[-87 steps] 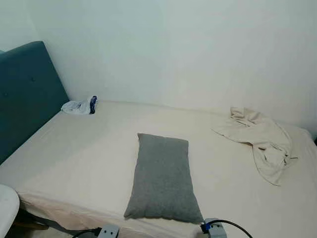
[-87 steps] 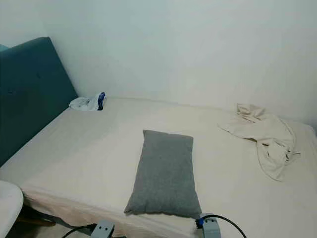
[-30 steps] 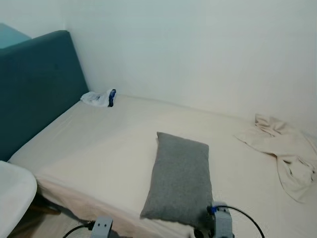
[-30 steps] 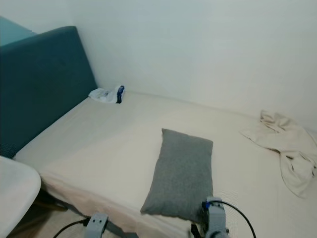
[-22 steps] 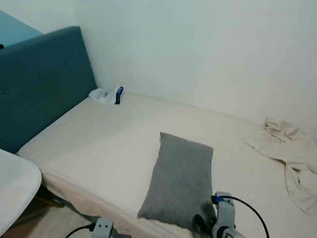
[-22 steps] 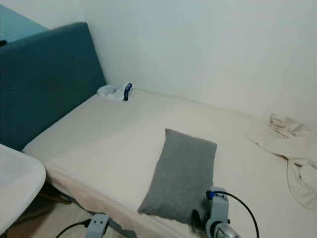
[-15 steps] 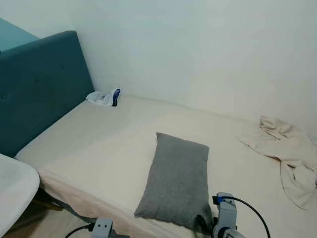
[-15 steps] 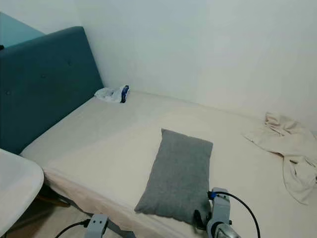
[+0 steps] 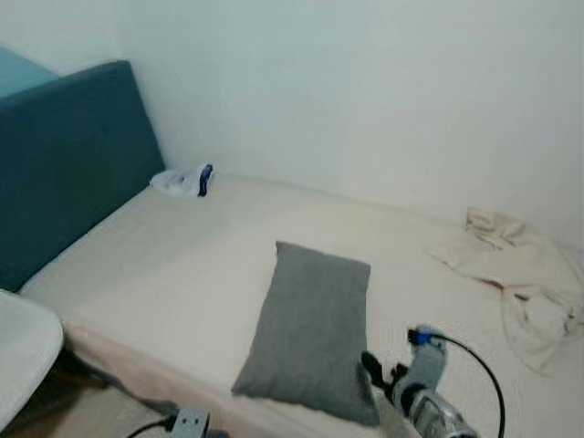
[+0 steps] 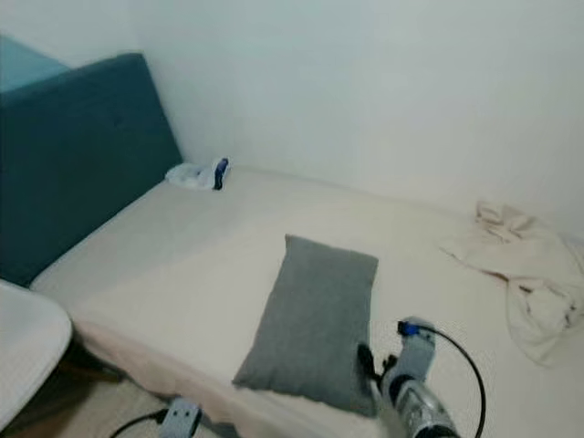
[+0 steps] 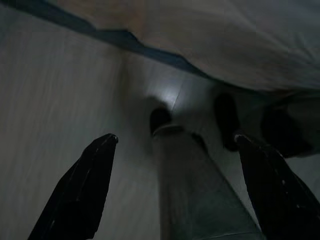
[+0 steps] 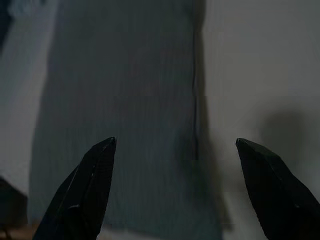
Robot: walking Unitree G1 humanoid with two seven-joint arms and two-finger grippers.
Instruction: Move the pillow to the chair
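A grey rectangular pillow lies flat on the cream bed, close to its near edge. My right gripper is open and hovers at the pillow's near right corner. In the right wrist view that gripper spreads its fingers above the pillow, which spans most of the gap. The white chair seat curves in at the lower left, beside the bed. My left gripper hangs low and open over the dim floor, with nothing between its fingers.
A teal padded headboard stands at the bed's left end. A small white and blue bundle lies in the far corner. A crumpled beige cloth lies on the bed's right side. White walls close the back.
My right arm has lifted and reached forward, so its fingers now stand at the pillow's near right corner. The head camera has shifted slightly. The pillow has not moved.
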